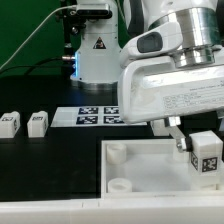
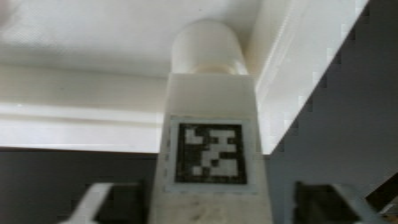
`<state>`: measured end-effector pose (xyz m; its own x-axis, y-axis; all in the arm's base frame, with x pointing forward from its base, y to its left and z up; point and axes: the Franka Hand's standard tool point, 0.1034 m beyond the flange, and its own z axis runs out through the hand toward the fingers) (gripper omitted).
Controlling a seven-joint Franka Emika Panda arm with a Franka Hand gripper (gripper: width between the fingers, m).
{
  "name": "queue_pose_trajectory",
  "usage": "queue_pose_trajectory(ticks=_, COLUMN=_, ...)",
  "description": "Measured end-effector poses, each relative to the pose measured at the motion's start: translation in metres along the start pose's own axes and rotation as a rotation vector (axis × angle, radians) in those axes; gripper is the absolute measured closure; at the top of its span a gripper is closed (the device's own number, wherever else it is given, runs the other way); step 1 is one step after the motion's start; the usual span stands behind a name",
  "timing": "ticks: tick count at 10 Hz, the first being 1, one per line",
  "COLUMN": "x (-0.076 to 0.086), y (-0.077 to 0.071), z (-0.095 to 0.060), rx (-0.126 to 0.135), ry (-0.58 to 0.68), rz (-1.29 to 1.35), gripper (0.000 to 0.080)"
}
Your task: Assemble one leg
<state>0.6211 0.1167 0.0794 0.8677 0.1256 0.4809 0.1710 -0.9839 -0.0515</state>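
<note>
Nearest us in the exterior view lies the white panel (image 1: 150, 178), flat on the black bench (image 1: 50, 150). Two round corner sockets (image 1: 118, 151) show on its side toward the exterior view's left.

Over the panel's near corner at the exterior view's right, the end effector (image 1: 200, 140) is clamped on the leg (image 1: 206, 152). The block stands roughly upright on the panel, with its tag toward the camera.

The wrist view bears out the grip: the leg (image 2: 214, 140) fills the centre, and a finger (image 2: 107, 205) presses close on either side of its tagged end. Its rounded tip points away toward the panel (image 2: 89, 100). The tip rests on the panel.

We judge that the grip is taken at the tagged end so the rounded tip stays free to enter a socket. The upright carriage would suit a straight drop, and the leg is already lowered into place. The socket under the leg is hidden by the leg itself.

Farther back, at the exterior view's left, two loose legs (image 1: 38, 122) stand on the bench, well apart from the panel and out of the working path.

Behind them lies the marker board (image 1: 95, 116), and farthest of all stands the arm's base (image 1: 95, 55).
</note>
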Motion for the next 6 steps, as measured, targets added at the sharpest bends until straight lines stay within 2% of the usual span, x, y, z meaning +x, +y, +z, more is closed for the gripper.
queue_pose_trajectory(ticks=1, x=0.0000, y=0.0000, z=0.0000, rx=0.000, ry=0.000, rz=0.000, gripper=0.0329)
queue_pose_trajectory(ticks=2, x=0.0000, y=0.0000, z=0.0000, rx=0.000, ry=0.000, rz=0.000, gripper=0.0184)
queue_pose_trajectory(ticks=6, x=0.0000, y=0.0000, z=0.0000, rx=0.000, ry=0.000, rz=0.000, gripper=0.0151)
